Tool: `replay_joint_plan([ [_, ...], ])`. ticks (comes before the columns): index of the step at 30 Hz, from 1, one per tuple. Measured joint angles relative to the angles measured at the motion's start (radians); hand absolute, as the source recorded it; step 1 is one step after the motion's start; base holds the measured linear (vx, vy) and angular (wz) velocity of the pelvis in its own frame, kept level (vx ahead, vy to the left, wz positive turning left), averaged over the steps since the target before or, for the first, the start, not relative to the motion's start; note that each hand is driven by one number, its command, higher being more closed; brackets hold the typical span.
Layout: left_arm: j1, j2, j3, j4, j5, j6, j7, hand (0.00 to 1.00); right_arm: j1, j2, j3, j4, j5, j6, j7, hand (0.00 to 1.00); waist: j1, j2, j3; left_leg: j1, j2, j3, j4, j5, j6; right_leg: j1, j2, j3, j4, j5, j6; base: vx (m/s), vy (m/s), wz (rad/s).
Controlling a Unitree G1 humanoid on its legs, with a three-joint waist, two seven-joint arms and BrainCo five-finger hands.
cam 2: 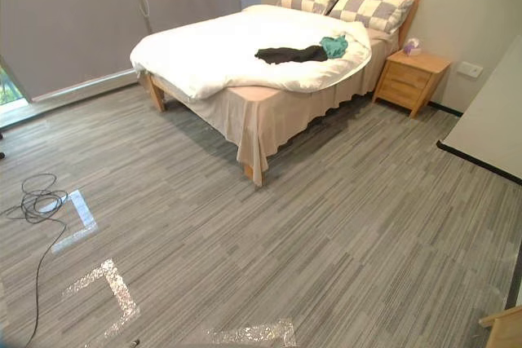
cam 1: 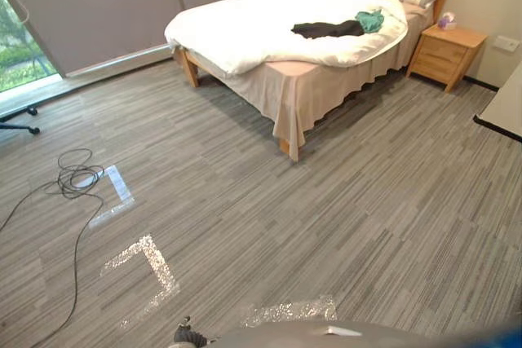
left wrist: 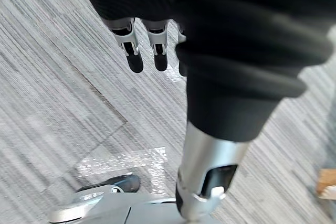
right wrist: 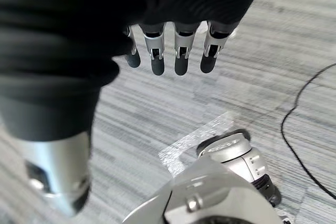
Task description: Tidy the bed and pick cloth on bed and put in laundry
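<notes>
Fingers [left wrist: 159, 56] of left hand [left wrist: 132, 48] and right hand [right wrist: 181, 56] hang straight above striped carpet [cam 1: 367, 201] — black cloth [cam 1: 326, 29] on bed [cam 1: 245, 30].

Soft daylight from left window [cam 1: 15, 50], glare on floor tape [cam 1: 155, 268]

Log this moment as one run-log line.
step: cloths not yet picked | black cloth, green cloth: on white duvet | left hand: open, empty | right hand: open, empty
</notes>
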State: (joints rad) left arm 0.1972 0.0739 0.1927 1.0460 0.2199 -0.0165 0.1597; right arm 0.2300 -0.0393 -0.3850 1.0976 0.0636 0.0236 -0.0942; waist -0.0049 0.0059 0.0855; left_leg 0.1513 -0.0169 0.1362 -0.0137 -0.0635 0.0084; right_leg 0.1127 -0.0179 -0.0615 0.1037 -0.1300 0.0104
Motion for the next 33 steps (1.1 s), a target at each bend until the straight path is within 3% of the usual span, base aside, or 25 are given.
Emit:
replay_joint_plan([
  [5, -0.01, 0.009, 0.004, 0.038, 0.009, 0.001, 0.0, 0.0, -0.027, -0.001, 0.009, 0.009, -0.151, 0.002, -0.002, 0.0, 0.003, -0.005, 0.0, 0.055, -0.001, -0.005, -0.023, 0.009, 0.005, 0.064, 0.002, -0.016, -0.05, 0.013, 0.003, 0.14, -0.031, 0.05],
  [9, -0.014, 0.009, 0.002, 0.038, 0.009, 0.0, 0.0, 0.0, -0.047, -0.003, 0.013, 0.012, -0.194, 0.002, -0.008, 0.0, 0.003, -0.011, 0.011, 0.058, 0.0, -0.011, -0.024, 0.004, -0.003, 0.076, 0.003, -0.037, -0.064, 0.014, 0.004, 0.08, -0.051, 0.06],
  [27, -0.019, 0.032, -0.074, 0.04, 0.031, -0.011, 0.0, 0.0, -0.053, -0.01, 0.053, 0.012, -0.192, 0.002, -0.019, 0.0, 0.007, -0.017, 0.036, 0.092, 0.002, -0.006, -0.055, 0.003, -0.008, 0.11, 0.009, -0.039, -0.099, 0.019, 0.006, 0.01, -0.005, -0.01],
  [31, -0.046, 0.048, -0.103, 0.039, 0.076, -0.018, 0.0, 0.0, -0.062, -0.001, 0.041, 0.003, -0.176, 0.0, -0.021, 0.0, 0.002, -0.026, 0.08, 0.093, -0.003, 0.005, -0.053, 0.0, -0.011, 0.024, -0.01, -0.038, 0.077, -0.063, 0.018, -0.01, 0.006, -0.07],
  [33, -0.056, 0.058, -0.122, 0.039, 0.079, -0.017, 0.0, 0.0, -0.071, 0.004, 0.028, -0.001, -0.146, -0.001, -0.021, 0.0, 0.001, -0.031, 0.117, 0.108, -0.009, 0.032, -0.054, -0.014, -0.006, -0.046, -0.028, -0.038, 0.238, -0.11, 0.055, -0.05, -0.002, -0.34],
])
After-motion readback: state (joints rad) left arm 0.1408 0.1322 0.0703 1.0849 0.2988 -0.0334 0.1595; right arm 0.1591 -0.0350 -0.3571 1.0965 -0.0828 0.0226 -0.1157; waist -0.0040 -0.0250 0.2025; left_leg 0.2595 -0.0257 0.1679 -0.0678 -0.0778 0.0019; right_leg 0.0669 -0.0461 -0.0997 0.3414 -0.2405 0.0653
